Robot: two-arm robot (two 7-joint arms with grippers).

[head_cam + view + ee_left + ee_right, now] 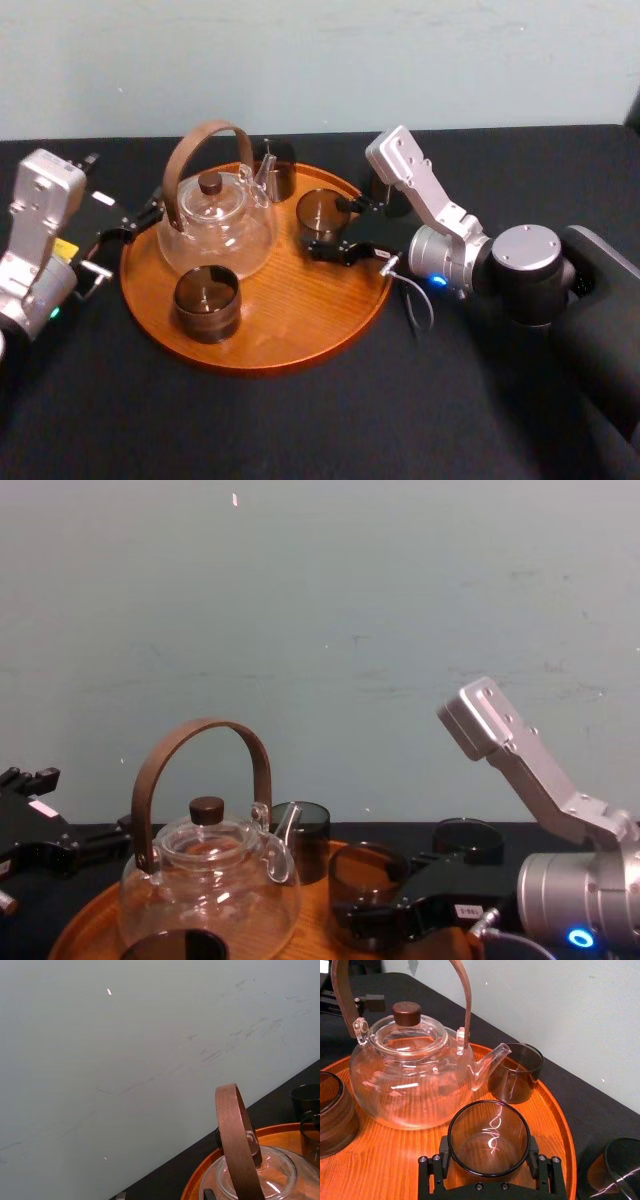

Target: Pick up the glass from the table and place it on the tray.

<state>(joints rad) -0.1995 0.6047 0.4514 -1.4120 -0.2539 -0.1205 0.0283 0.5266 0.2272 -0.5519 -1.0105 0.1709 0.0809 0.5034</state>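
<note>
The right arm is seen reaching in from the right side, elbow bent, forearm angled down toward the right half of the tray. The right gripper is open around the glass, one finger per side. The glass is upright, just beside the spout of the teapot. Whether its base rests on the wood can't be told. The left arm is parked at the left of the table, w/ the left gripper near the tray's rim. It's open and holds nothing.
</note>
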